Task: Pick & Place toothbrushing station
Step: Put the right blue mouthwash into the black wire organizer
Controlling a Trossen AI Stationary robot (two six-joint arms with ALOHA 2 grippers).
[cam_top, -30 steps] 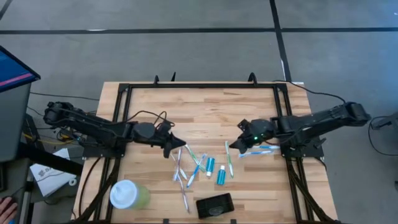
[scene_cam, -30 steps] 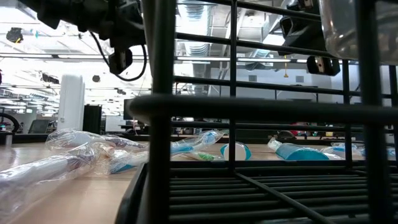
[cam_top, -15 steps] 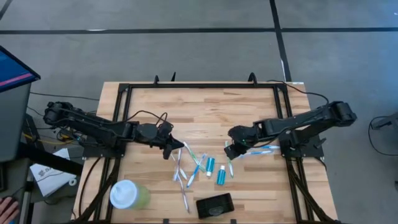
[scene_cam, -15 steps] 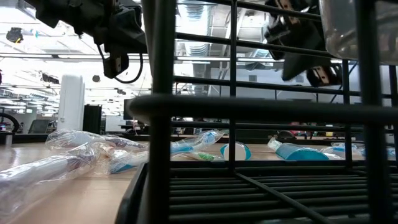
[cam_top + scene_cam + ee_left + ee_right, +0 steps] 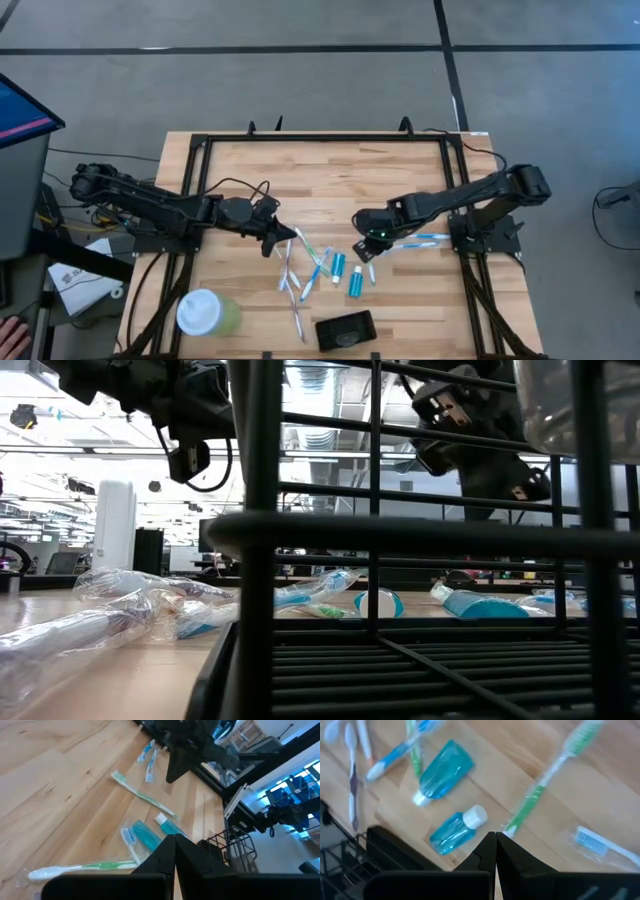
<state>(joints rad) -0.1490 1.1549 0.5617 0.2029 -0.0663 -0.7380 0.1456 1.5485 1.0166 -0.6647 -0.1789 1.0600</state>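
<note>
With my right gripper closed and empty above the slim green-and-white plastic toothbrush, I judge it light, stiff and slippery, best pinched mid-handle.

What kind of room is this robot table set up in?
Probably an open lab or workshop. The wooden table stands on a grey floor with taped lines, and the low view shows exposed ceiling ducts and desks with monitors beyond. Two robot arms work over scattered toothbrushes.
</note>
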